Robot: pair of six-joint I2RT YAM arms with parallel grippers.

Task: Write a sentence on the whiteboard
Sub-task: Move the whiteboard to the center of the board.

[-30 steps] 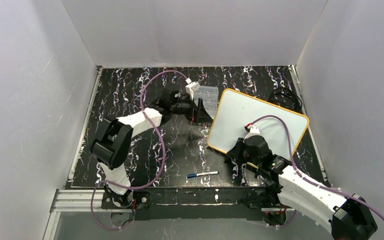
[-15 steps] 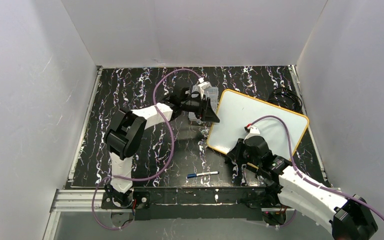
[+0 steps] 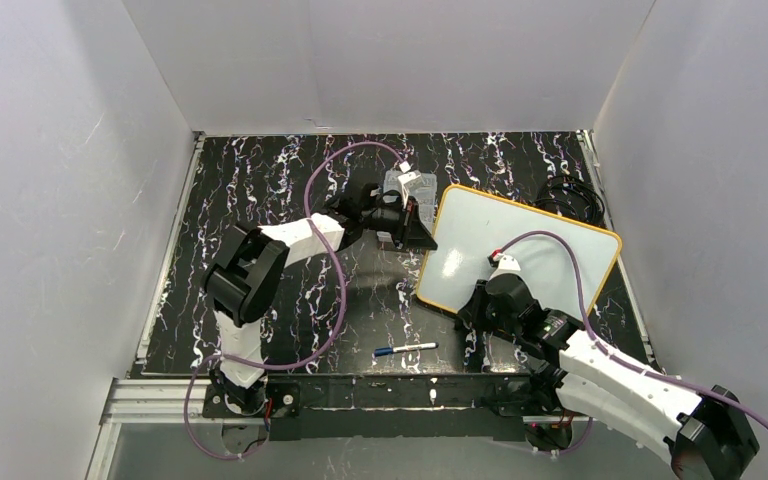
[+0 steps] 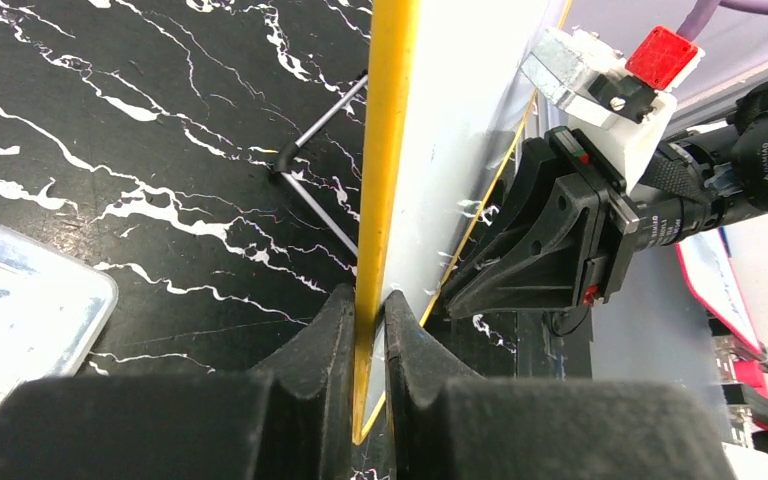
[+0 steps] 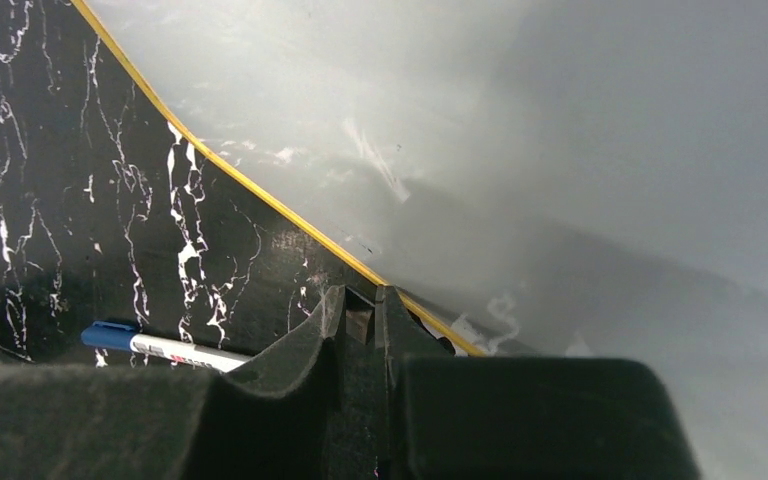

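Two arms are working at one board. The black marbled table (image 3: 260, 200) is under the whiteboard (image 3: 530, 225), which is tilted up with its left edge raised, skewed over the right half with one corner pointing far-left.

The left gripper (image 3: 426, 240) is reaching in from the left and clamping the board's left edge. In the left wrist view the frame is sitting squeezed between its two fingers (image 4: 325, 330). The right gripper (image 3: 465, 306) is sitting at the board's near edge with its jaws closed together and its tips against the frame. Whether it is pinching the frame I cannot tell.

The board is showing a white face, a thin orange-yellow frame and rounded corners. The right wrist view is showing faint smears and grey shadow across that face.

A clear plastic compartment box (image 3: 415, 188) is lying just beyond the left gripper, near the board's far-left corner.

Only the top view is showing the black cable coil (image 3: 572, 197) at the far right, beyond the board. Only the left wrist view is showing a thin metal rod (image 4: 325, 205) lying on the table beside the frame.

A marker (image 3: 406, 349), white with a blue cap, is lying near the table's near edge, left of the right gripper and apart from the board.
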